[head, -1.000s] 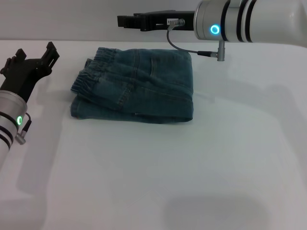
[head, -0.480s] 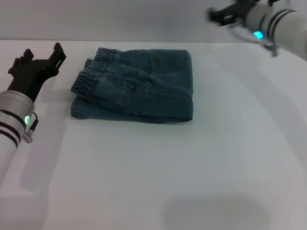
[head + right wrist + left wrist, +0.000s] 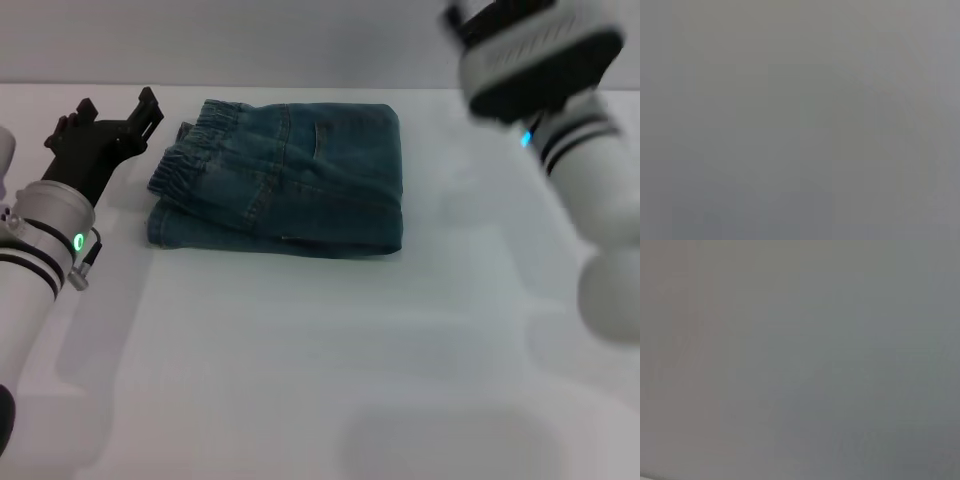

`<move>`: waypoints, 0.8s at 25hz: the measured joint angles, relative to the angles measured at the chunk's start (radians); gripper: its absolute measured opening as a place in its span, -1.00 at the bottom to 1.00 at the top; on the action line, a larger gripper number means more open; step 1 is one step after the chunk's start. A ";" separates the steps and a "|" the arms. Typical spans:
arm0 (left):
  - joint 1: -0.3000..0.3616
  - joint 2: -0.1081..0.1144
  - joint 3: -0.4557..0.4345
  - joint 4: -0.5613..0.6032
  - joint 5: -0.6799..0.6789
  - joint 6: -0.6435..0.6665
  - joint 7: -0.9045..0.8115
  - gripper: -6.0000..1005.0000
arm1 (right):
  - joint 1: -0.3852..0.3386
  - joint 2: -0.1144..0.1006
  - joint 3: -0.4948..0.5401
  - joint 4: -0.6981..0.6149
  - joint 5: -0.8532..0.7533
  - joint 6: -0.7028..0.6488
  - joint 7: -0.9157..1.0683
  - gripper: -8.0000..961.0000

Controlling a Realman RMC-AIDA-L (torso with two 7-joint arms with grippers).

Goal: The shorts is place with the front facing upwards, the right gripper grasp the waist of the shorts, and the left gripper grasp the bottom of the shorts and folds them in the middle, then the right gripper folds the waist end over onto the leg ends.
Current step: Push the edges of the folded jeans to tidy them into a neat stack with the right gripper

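The shorts (image 3: 290, 180) lie folded into a compact blue denim rectangle on the white table (image 3: 300, 360) in the head view. Their gathered waist (image 3: 185, 150) rests on top at the left side, above the leg ends (image 3: 165, 228), and the fold runs along the right side. My left gripper (image 3: 118, 104) hovers just left of the waist, open and holding nothing. Only the white banded right arm (image 3: 560, 90) shows, raised at the upper right well away from the shorts; its gripper is out of view. Both wrist views show only plain grey.
The white table stretches wide in front of and to the right of the shorts. A grey wall (image 3: 300, 40) runs behind the table's far edge.
The right arm has swung away from the far edge of the shorts, rightward, taking its gripper out of view. The left gripper has crept slightly closer to the waist.
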 joint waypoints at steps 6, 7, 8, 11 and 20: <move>-0.028 0.000 0.002 -0.023 0.000 -0.001 -0.001 0.66 | -0.081 0.000 -0.171 -0.036 -0.232 -0.060 0.280 0.48; -0.033 0.000 0.002 -0.030 0.000 -0.001 -0.001 0.66 | -0.100 0.000 -0.175 -0.067 -0.233 -0.075 0.282 0.46; -0.042 0.000 0.003 -0.042 0.000 -0.001 -0.001 0.66 | -0.123 -0.003 -0.174 -0.109 -0.234 -0.093 0.283 0.44; -0.060 -0.002 0.003 -0.072 -0.001 -0.001 -0.001 0.66 | -0.176 -0.009 -0.170 -0.185 -0.254 -0.137 0.292 0.38; -0.089 -0.005 0.021 -0.093 -0.005 -0.006 -0.002 0.66 | -0.177 -0.004 -0.293 -0.259 -0.288 -0.240 0.302 0.11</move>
